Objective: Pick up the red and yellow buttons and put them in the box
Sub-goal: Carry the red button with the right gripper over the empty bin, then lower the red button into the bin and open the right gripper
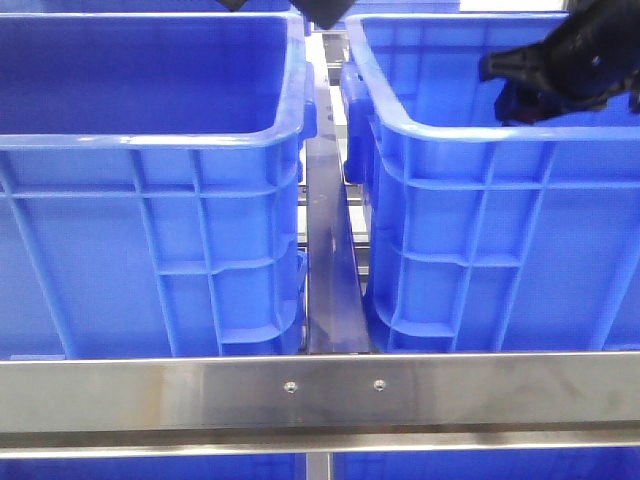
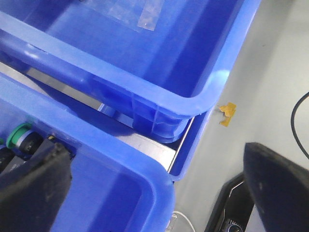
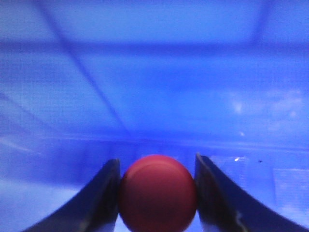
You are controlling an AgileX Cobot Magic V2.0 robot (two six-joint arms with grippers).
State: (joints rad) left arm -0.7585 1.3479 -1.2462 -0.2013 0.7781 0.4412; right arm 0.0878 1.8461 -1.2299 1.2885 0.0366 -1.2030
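Observation:
A dark red button [image 3: 157,193] sits squeezed between the two fingers of my right gripper [image 3: 157,163], which is shut on it. Blurred blue crate wall fills the view behind it. In the front view the right gripper [image 1: 508,78] hangs at rim height over the right-hand blue box [image 1: 470,220]. A matching blue box [image 1: 150,210] stands on the left. My left gripper [image 2: 155,159] is open, fingers wide apart and empty, above the corner of one crate [image 2: 159,193] and the gap to the other [image 2: 145,63]. The yellow button is out of view.
A steel rail [image 1: 330,250] runs between the crates and a steel crossbar [image 1: 320,390] spans the front. A green-capped button [image 2: 21,134] and dark parts lie in the near crate. Grey floor with yellow tape [image 2: 227,113] and a cable lies beyond.

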